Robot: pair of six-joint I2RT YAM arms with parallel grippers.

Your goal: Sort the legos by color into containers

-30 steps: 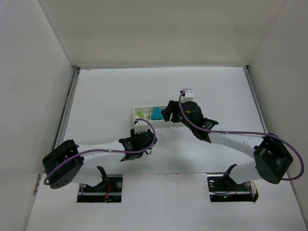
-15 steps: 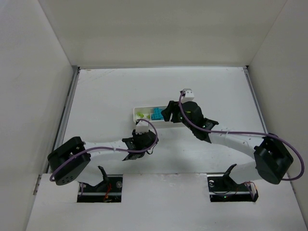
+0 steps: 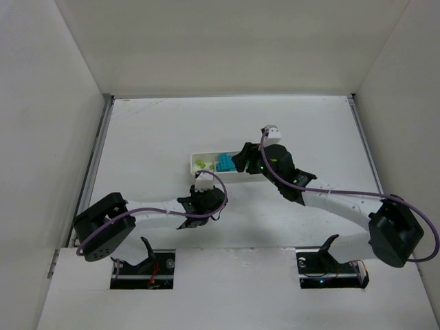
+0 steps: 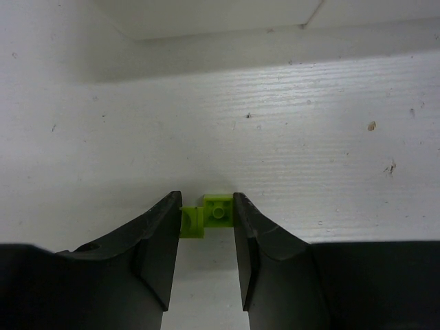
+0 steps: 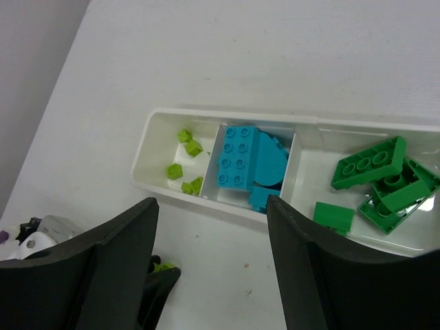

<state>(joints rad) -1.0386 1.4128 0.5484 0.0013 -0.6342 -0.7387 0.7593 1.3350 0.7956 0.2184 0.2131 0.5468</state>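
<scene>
Left wrist shows the left gripper (image 4: 206, 207) pinching a tiny lime, studded lego (image 4: 218, 212); the right gripper (image 5: 212, 206) gapes wide.

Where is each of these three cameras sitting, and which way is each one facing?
Top external: fixed high behind the robot, looking down on the table and tray; left arm and right arm show whole.
Left wrist: on the left arm's wrist, looking along the left gripper at the table; its dark fingers pinch a yellow-green lego.
Right wrist: on the right arm's wrist, looking down into the tray; the open right gripper frames it.
Shared: top and right wrist views both show the tray's blue legos.
</scene>
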